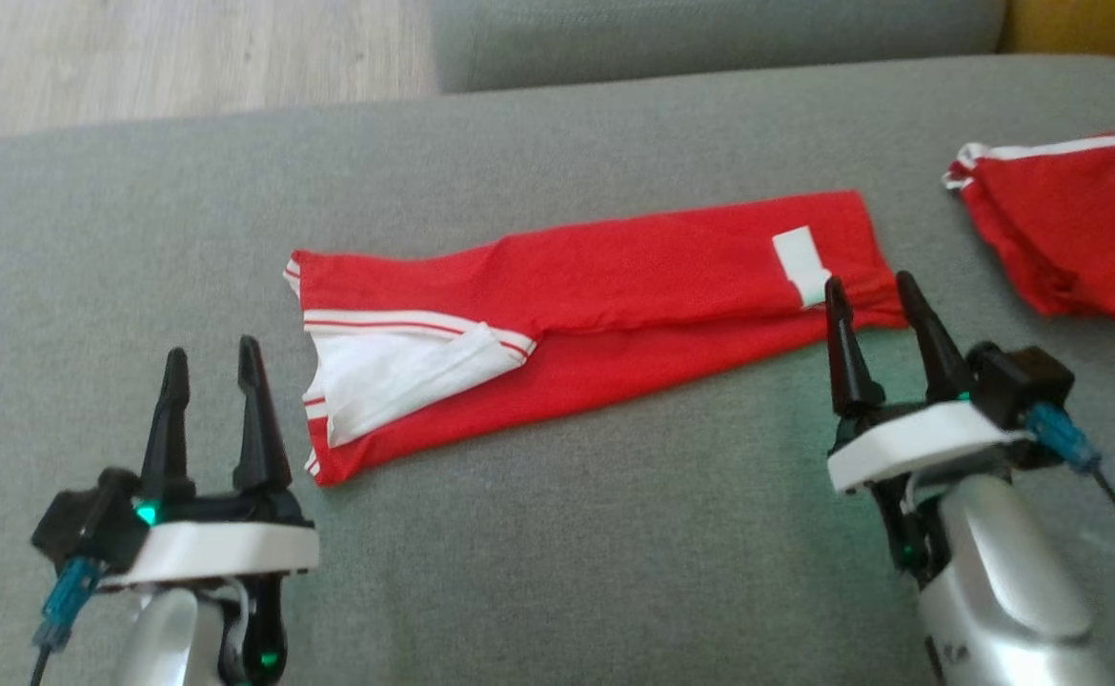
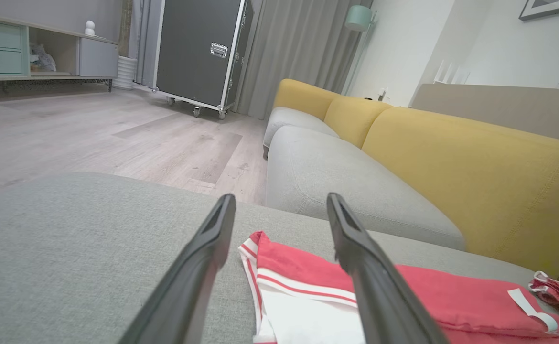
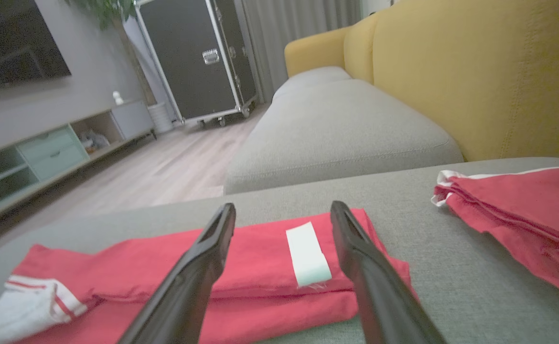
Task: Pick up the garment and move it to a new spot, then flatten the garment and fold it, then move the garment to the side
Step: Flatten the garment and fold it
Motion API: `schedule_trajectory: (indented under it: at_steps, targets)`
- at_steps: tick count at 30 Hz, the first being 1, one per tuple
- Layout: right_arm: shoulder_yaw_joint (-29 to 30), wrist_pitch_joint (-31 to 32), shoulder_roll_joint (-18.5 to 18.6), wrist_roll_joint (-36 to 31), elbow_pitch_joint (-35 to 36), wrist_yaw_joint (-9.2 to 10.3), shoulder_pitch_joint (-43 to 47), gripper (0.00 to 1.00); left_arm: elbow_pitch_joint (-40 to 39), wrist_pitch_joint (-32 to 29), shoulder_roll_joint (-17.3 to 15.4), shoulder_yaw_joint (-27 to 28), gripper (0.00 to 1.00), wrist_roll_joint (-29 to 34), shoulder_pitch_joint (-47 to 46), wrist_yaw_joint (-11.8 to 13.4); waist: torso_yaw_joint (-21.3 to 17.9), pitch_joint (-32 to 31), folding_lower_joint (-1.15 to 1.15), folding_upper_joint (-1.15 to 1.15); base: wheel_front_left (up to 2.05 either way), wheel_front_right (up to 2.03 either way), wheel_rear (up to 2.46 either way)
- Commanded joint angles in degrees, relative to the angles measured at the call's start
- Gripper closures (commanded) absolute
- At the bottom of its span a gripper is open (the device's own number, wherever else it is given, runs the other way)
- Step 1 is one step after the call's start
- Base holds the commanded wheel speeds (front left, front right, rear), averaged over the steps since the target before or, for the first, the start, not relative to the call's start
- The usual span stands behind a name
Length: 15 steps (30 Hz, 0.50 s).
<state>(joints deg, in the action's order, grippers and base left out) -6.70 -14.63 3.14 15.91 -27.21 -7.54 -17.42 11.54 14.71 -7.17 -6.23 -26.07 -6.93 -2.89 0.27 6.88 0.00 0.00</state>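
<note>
The garment (image 1: 615, 305) is red with white striped trim, folded into a long band across the grey cushion (image 1: 557, 534). Its white-trimmed end lies at the left (image 2: 303, 306) and its end with a white label (image 3: 306, 255) at the right. My left gripper (image 1: 212, 362) is open just left of the trimmed end, with nothing between its fingers. My right gripper (image 1: 870, 289) is open too, its fingertips (image 1: 838, 295) at the near edge of the labelled end; whether they touch the cloth I cannot tell. In the wrist views both grippers (image 2: 282, 203) (image 3: 283, 210) stand low by the garment.
A second red garment (image 1: 1072, 229) with white trim lies folded at the cushion's right. A yellow sofa back (image 3: 480, 76) and another grey seat (image 2: 346, 181) lie beyond. Wooden floor (image 1: 176, 57) is past the far-left edge, with a black wheeled case (image 2: 198, 52).
</note>
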Motion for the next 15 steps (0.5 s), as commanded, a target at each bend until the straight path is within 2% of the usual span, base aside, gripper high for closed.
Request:
schedule_trajectory:
  at_steps: [1,9,10,11,15]
  targets:
    - [0.1,-0.4,-0.2,-3.7,-0.9,0.05,-5.3,0.00,-1.1,0.3,0.1,2.7,0.00,1.3,-3.9,-1.0,0.8,2.3,0.00,0.00,0.00,0.00,0.00]
    - [15.9,2.0,-0.3,-12.2,-13.6,0.05,-16.7,0.00,0.5,0.3,2.1,2.4,0.00,3.7,-7.6,-3.3,3.8,7.0,0.00,0.00,0.00,0.00,0.00]
    - [15.9,2.0,-0.3,-12.2,-13.6,0.05,-16.7,0.00,0.5,0.3,2.1,2.4,0.00,3.7,-7.6,-3.3,3.8,7.0,0.00,0.00,0.00,0.00,0.00]
    - [20.0,3.4,-0.3,-14.2,-17.4,0.05,-18.9,0.00,0.8,0.3,2.5,2.1,0.00,4.0,-8.4,-3.7,4.6,7.7,0.00,0.00,0.00,0.00,0.00]
    - [25.4,5.6,-0.3,-16.9,-25.3,0.05,-21.7,0.00,1.1,0.3,3.2,1.7,0.00,4.3,-9.4,-4.1,5.6,8.8,0.00,0.00,0.00,0.00,0.00]
